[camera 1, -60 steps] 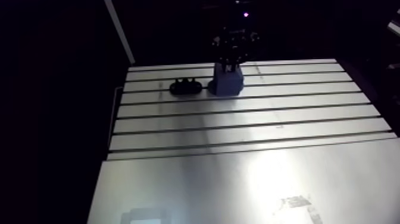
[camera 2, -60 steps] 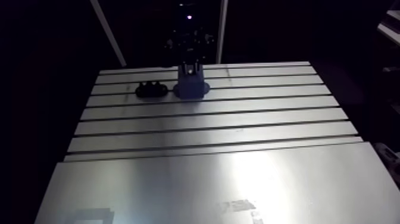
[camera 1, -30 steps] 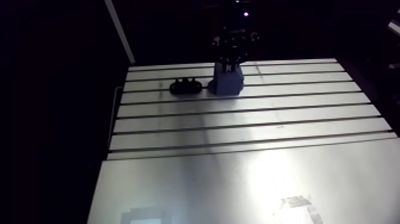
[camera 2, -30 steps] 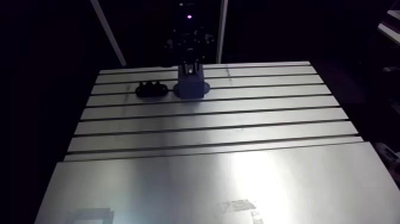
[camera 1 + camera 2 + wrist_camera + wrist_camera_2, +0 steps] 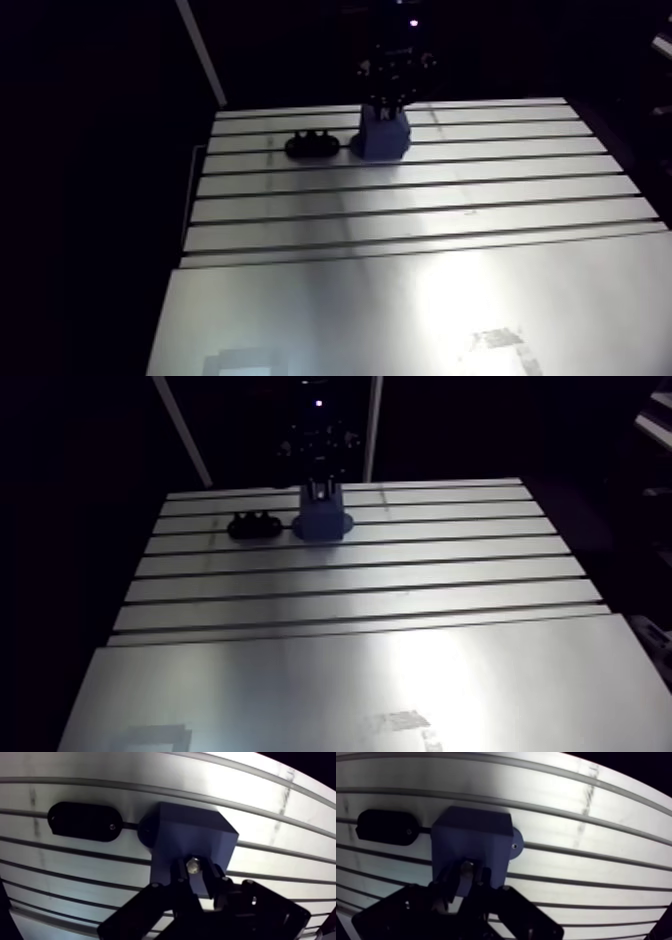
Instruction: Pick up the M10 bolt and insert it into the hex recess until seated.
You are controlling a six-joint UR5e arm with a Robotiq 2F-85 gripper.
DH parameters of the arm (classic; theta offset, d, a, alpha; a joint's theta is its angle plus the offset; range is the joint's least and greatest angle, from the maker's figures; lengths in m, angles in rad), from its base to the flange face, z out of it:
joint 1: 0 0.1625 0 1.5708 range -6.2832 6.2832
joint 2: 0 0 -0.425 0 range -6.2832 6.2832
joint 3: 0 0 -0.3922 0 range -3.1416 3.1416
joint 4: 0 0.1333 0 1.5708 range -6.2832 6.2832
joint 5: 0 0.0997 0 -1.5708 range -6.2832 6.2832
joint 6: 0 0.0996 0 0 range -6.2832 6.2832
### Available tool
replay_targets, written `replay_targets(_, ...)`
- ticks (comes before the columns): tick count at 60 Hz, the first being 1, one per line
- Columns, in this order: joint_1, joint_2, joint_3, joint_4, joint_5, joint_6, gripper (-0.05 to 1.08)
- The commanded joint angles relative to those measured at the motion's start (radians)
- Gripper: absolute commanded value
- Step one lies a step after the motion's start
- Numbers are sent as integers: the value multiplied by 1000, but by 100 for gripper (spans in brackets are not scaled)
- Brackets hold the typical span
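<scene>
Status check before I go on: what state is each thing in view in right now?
silver metal bolt: gripped between the pincer's fingers, at the block's top; seating not visible.
black two-finger pincer: shut on the bolt, directly above the block.
dark blue plastic block: upright on the table.
black oval piece: flat on the table beside the block, untouched.
slotted aluminium table: bearing both pieces.

high arm view overlooks the table (image 5: 400, 200); close wrist view shares its blue block (image 5: 192, 837).
</scene>
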Motion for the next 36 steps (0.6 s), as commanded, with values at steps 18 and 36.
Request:
replay_targets(18, 0, 2, 0, 0, 0, -2, 69)
replay_targets(36, -1, 2, 1, 0, 1, -2, 70)
